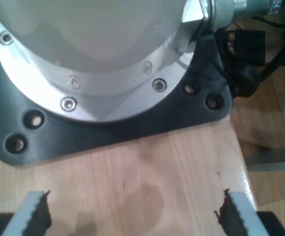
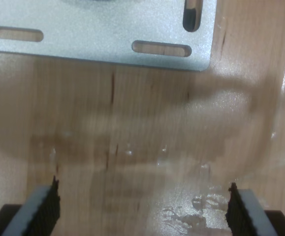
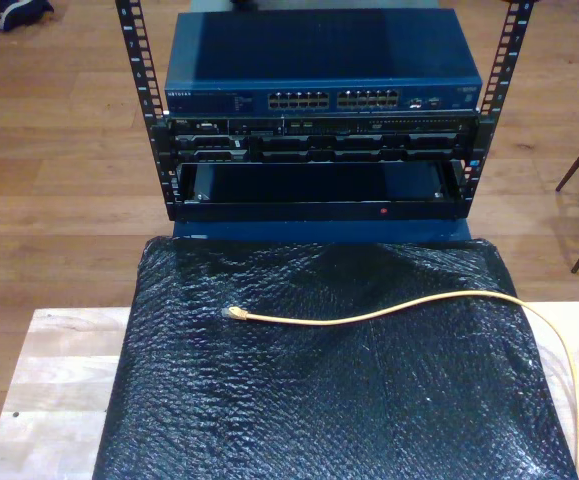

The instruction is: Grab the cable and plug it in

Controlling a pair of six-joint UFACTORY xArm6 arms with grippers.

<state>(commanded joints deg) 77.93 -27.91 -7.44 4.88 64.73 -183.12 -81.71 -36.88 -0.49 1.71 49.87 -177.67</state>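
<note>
Cable loose on the black mat, both hands open over bare wood.

In the exterior view, the cable [image 3: 389,312] runs from its plug [image 3: 233,314] at mat centre-left to the right edge, before the network switch [image 3: 319,98]. My first hand [image 1: 132,212] and second hand [image 2: 142,209] gape, empty.

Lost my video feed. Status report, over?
My first gripper and my second gripper open, empty. Thin yellow-orange network cable loose on black bubble-wrap mat. Nothing blocking it.
</note>
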